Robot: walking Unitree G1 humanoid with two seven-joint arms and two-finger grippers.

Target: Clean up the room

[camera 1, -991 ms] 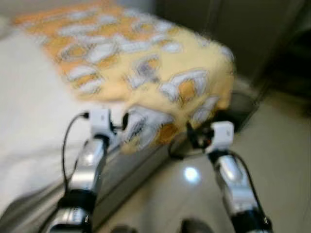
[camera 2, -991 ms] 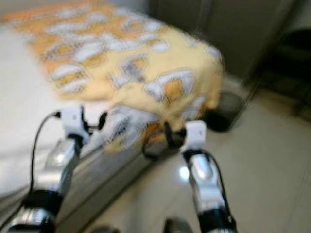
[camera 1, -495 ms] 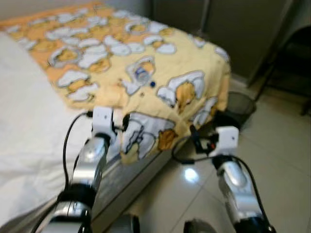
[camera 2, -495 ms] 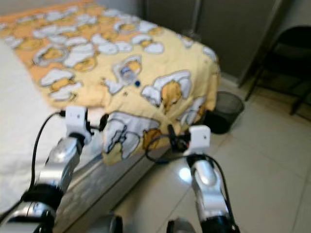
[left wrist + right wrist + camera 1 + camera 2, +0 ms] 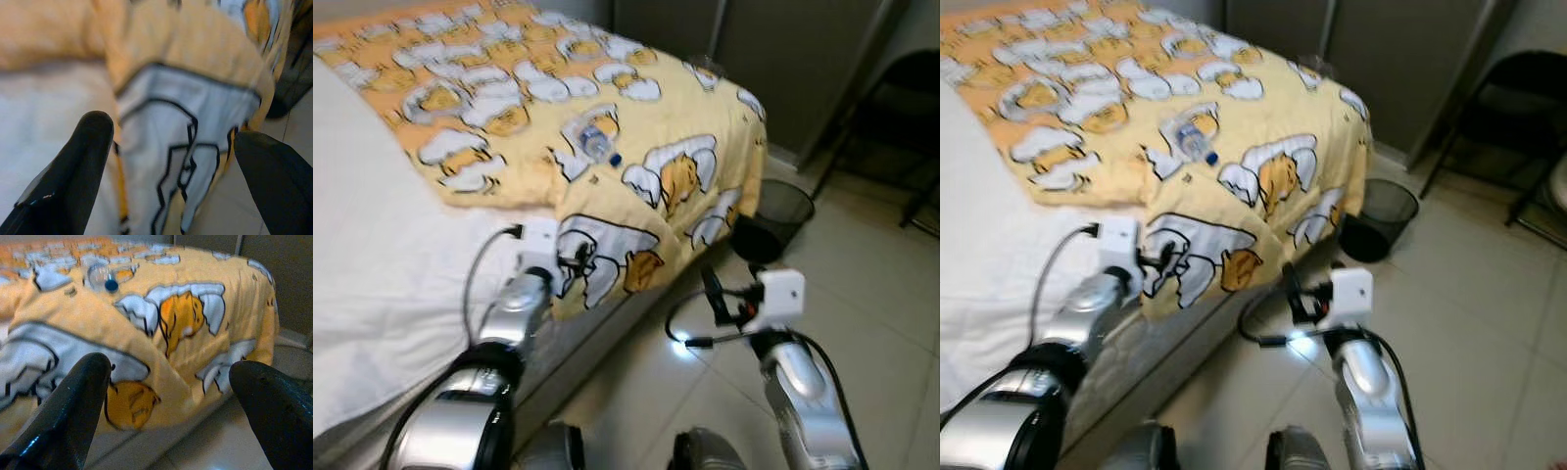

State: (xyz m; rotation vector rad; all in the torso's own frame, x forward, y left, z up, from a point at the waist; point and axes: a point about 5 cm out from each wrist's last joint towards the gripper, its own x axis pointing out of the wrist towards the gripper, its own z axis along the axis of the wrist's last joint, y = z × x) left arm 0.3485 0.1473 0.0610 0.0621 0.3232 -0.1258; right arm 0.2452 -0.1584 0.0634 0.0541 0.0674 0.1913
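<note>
Pincers first: the left pincer (image 5: pixel 171 161) gapes wide and empty just short of the blanket's (image 5: pixel 636 108) hanging corner; the right pincer (image 5: pixel 168 396) gapes likewise, empty, held out over the floor (image 5: pixel 1469 294) beside the bed (image 5: pixel 382 255); beyond them a plastic bottle (image 5: pixel 594 145) lies on its side on the blanket, well apart from both; further right a black bin (image 5: pixel 1378 219) stands on the floor at the bed's foot. Since a second ago the blur has cleared and the view has swung rightward, taking in a chair (image 5: pixel 1508 108); the robot seems to be closing on the bottle, with the bin its likely destination.
</note>
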